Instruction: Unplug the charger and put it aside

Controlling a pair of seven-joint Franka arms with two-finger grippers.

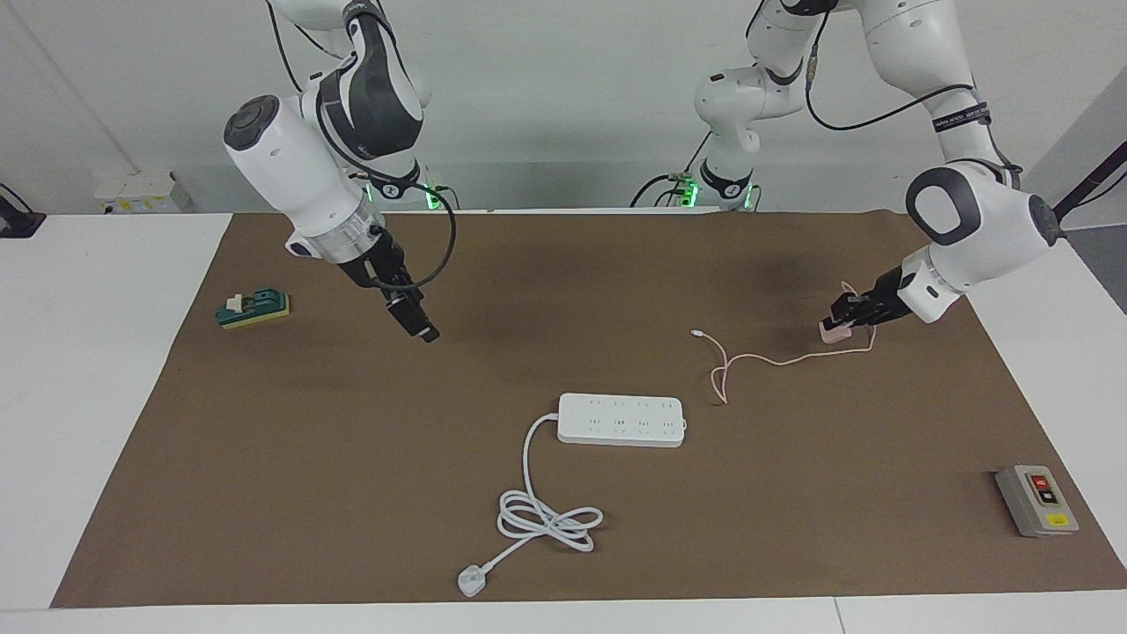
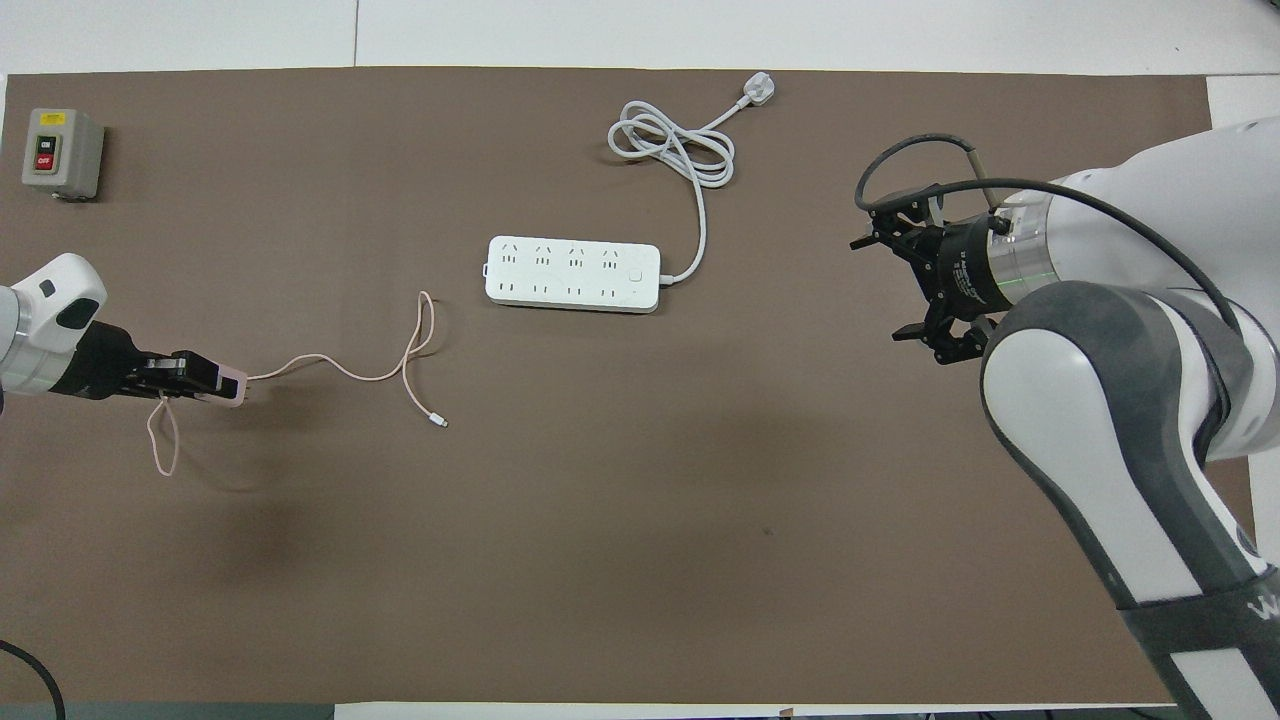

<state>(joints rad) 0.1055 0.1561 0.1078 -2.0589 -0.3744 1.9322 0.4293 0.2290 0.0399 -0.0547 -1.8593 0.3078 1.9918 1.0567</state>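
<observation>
My left gripper [image 1: 843,319] [image 2: 205,380] is shut on the charger [image 1: 830,332] [image 2: 236,389], a small pale pink cube. It holds it low at the brown mat, toward the left arm's end of the table. The charger is unplugged and well apart from the white power strip [image 1: 621,420] [image 2: 572,273]. Its thin pink cable [image 1: 792,357] [image 2: 340,368] trails over the mat toward the strip, and the loose connector end [image 1: 697,334] [image 2: 440,423] lies nearer to the robots than the strip. My right gripper [image 1: 423,329] [image 2: 925,280] hangs open and empty in the air over bare mat, toward the right arm's end.
The strip's thick white cord [image 1: 546,519] [image 2: 680,150] lies coiled farther from the robots, ending in a white plug [image 1: 471,581] [image 2: 757,90]. A grey switch box [image 1: 1036,500] [image 2: 62,152] stands at the mat's corner. A green block [image 1: 255,308] lies near the right arm.
</observation>
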